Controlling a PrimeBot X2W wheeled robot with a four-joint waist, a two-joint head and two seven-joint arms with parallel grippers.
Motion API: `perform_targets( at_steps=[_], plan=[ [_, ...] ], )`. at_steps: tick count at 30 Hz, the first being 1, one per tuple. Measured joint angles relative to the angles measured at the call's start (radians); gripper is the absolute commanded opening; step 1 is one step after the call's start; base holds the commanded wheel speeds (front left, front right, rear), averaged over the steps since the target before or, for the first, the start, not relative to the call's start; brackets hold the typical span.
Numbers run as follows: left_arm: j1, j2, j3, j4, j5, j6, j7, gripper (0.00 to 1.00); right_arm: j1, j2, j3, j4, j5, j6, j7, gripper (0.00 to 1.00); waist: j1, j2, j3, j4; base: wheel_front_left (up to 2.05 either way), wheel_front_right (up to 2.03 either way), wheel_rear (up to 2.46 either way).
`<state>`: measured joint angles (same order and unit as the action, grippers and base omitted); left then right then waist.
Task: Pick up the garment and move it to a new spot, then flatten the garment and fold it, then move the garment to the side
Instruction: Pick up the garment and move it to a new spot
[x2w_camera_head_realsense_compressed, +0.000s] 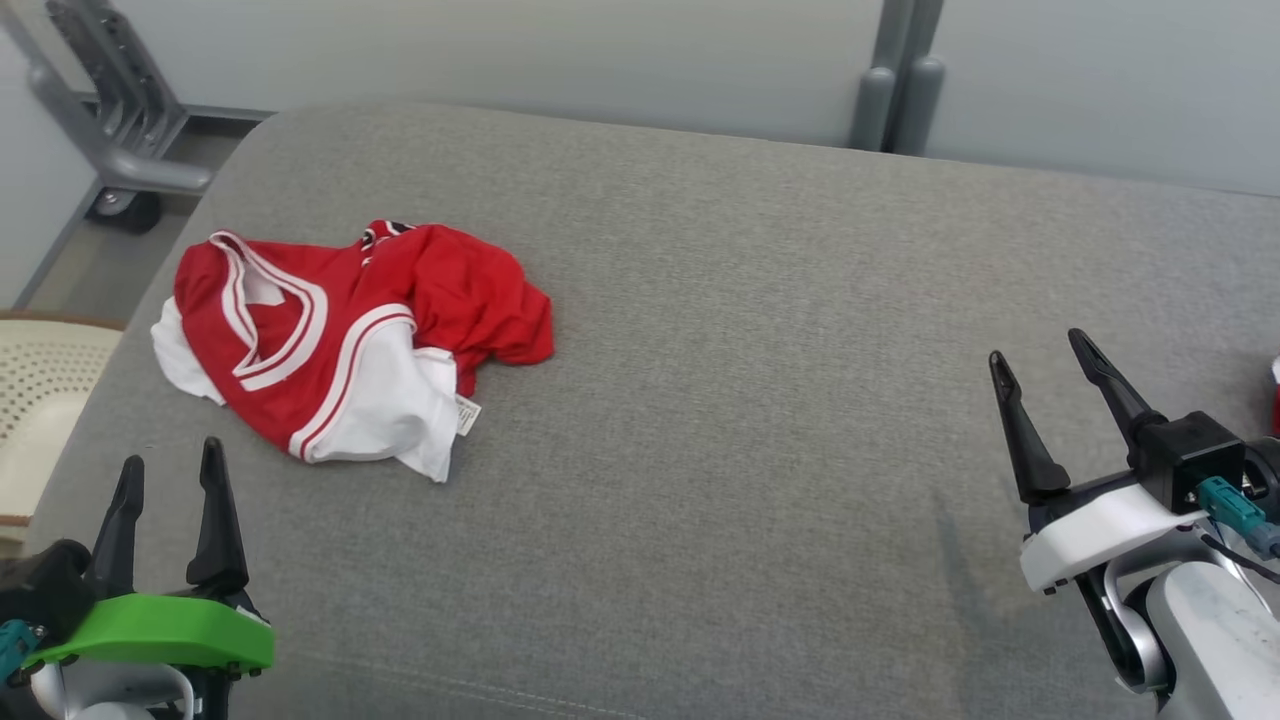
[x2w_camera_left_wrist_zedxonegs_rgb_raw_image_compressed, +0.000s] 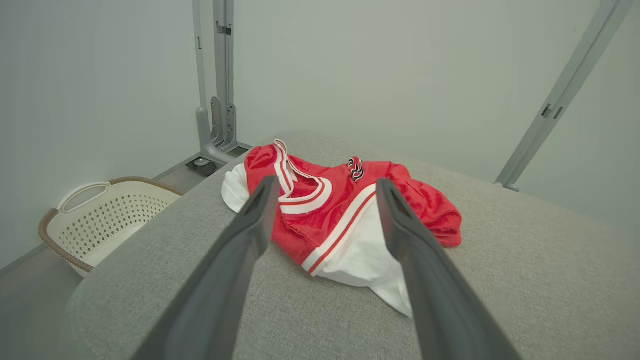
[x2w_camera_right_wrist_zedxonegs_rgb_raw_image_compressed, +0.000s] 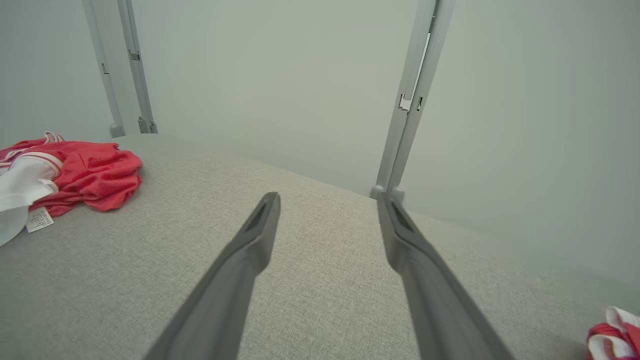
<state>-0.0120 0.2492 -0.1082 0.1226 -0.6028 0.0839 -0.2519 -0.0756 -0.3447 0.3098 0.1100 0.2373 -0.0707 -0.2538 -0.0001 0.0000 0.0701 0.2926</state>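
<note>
I see the shirt (x2w_camera_head_realsense_compressed: 350, 340), red with white trim and white panels, lying crumpled in a heap on the grey cushion (x2w_camera_head_realsense_compressed: 750, 350); it sits just ahead of my left gripper (x2w_camera_head_realsense_compressed: 172, 453) and a little to its right, apart from the fingertips and not touched by them. In the left wrist view the heap shows between and beyond the two dark fingers (x2w_camera_left_wrist_zedxonegs_rgb_raw_image_compressed: 235, 250), with its striped neck opening on the far-left side and a small crest at the far edge; a white label (x2w_camera_head_realsense_compressed: 467, 414) pokes out of the hem on the side facing my right gripper (x2w_camera_head_realsense_compressed: 1038, 347). My left gripper is released, jaws spread wide, holding nothing; my right gripper is likewise released and empty, hovering over bare cushion well apart from the shirt, which lies far off to its left. Just to the right of the right gripper a scrap of red and white cloth (x2w_camera_right_wrist_zedxonegs_rgb_raw_image_compressed: 612, 335) lies at the cushion's edge; I cannot tell what it is. To the left of the left gripper, below the cushion's edge, stands a cream basket (x2w_camera_left_wrist_zedxonegs_rgb_raw_image_compressed: 100, 220) with a brown rim; beyond the shirt a grey wheeled frame (x2w_camera_head_realsense_compressed: 110, 130) stands on the floor; grey posts (x2w_camera_head_realsense_compressed: 895, 90) rise against the pale wall.
</note>
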Motion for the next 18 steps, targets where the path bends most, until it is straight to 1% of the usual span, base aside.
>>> perform_targets(
  at_steps=[3, 4, 6, 8, 9, 11, 15, 17, 18],
  plan=[
    [0.009, -0.004, 0.008, -0.004, 0.000, 0.000, 0.000, 1.00, -0.002, 0.002, 0.003, 0.006, 0.000, 0.000, 0.001, 1.00, 0.0000, 0.0000, 0.000, 0.027, 0.00, 0.00, 0.00],
    [0.014, -0.006, 0.009, -0.008, 0.000, 0.000, 0.000, 1.00, -0.002, 0.004, 0.002, 0.010, 0.000, 0.000, 0.005, 1.00, 0.0000, 0.0000, -0.001, 0.055, 0.00, 0.00, 0.00],
    [0.014, -0.006, 0.004, -0.012, 0.000, -0.001, 0.000, 1.00, -0.001, 0.005, -0.004, 0.011, 0.000, -0.001, 0.009, 1.00, 0.0000, 0.0000, -0.001, 0.083, 0.00, 0.00, 0.00],
    [0.013, -0.006, -0.009, -0.014, 0.000, -0.011, 0.000, 1.00, 0.002, 0.004, -0.019, 0.012, 0.001, -0.004, 0.010, 1.00, 0.0000, 0.0000, -0.001, 0.111, 0.00, 0.00, 0.00],
    [0.013, -0.007, -0.014, -0.016, 0.000, -0.016, 0.000, 1.00, 0.003, 0.003, -0.027, 0.011, 0.001, -0.011, 0.010, 1.00, 0.0000, 0.0000, 0.001, 0.139, 0.00, 0.00, 0.00],
    [0.013, -0.006, -0.005, -0.018, 0.000, -0.022, 0.000, 1.00, 0.003, 0.004, -0.027, 0.010, 0.001, -0.011, 0.014, 1.00, 0.0000, 0.0000, 0.003, 0.164, 0.00, 0.00, 0.00],
    [0.013, -0.005, 0.003, -0.022, -0.002, -0.033, 0.000, 1.00, 0.003, 0.004, -0.031, 0.006, 0.001, -0.012, 0.021, 1.00, 0.0000, 0.0000, 0.013, 0.204, 0.00, 0.00, 0.00],
    [0.011, -0.006, 0.002, -0.030, -0.021, -0.050, 0.000, 1.00, 0.003, 0.001, -0.038, -0.003, 0.001, -0.014, 0.027, 1.00, 0.0000, 0.0000, 0.023, 0.215, 0.00, 0.00, 0.00],
    [0.007, -0.009, 0.002, -0.034, -0.040, -0.058, 0.001, 1.00, 0.003, -0.002, -0.043, -0.009, 0.001, -0.020, 0.030, 1.00, 0.0000, 0.0000, 0.031, 0.219, 0.00, 0.00, 0.00]
  ],
)
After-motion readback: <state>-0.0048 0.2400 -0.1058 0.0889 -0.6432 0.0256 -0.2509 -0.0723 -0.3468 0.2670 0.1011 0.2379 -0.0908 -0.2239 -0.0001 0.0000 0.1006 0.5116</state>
